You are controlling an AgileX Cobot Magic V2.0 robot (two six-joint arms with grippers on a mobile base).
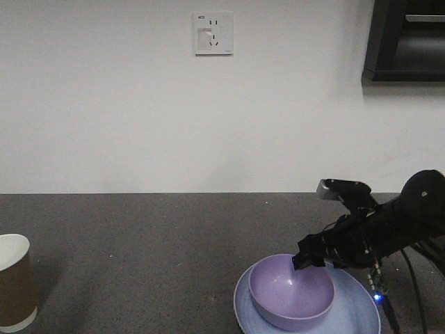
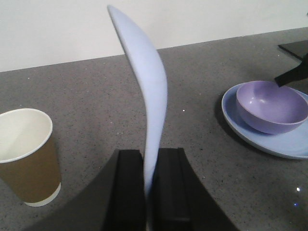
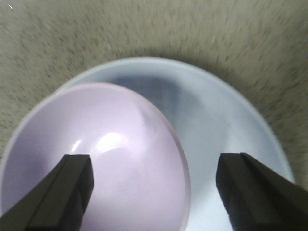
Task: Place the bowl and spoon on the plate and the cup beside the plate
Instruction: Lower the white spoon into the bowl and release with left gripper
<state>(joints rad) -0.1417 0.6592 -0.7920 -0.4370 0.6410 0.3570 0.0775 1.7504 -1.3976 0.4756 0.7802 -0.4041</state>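
Over the bowl (image 3: 96,159) seated on the plate (image 3: 216,120), my right end effector (image 3: 161,187) spreads wide and empty, while my left end effector (image 2: 150,166) pinches the spoon (image 2: 150,86) upright for delivery.

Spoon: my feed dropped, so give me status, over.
Left gripper shut on spoon. Right gripper open over bowl, bowl on plate. Cup off left, apart from plate. Right gripper crowds spoon's spot.
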